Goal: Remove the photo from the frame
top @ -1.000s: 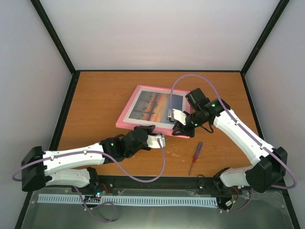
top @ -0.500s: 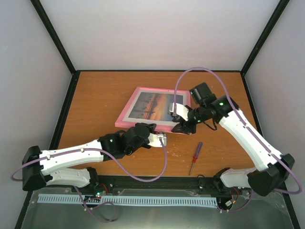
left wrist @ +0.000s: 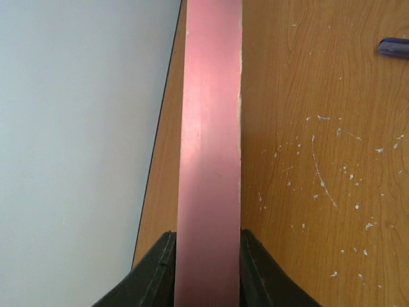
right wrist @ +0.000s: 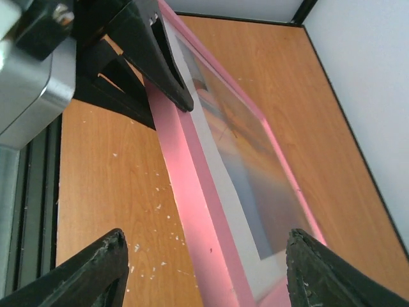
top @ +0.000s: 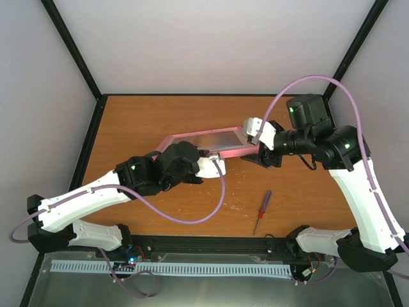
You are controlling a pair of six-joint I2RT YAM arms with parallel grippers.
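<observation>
Above table (top: 134,121), frame (top: 211,142) hung tilted, photo (right wrist: 255,169) inside; left gripper (left wrist: 209,259) clamped on pink rim, right gripper (right wrist: 206,246) fingers spread astride other end. Judged stiff, light, slick-faced, likely fragile; best held by rims.

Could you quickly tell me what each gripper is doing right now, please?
Left gripper: closed on the frame.
Right gripper: open, straddling the frame's edge.
</observation>
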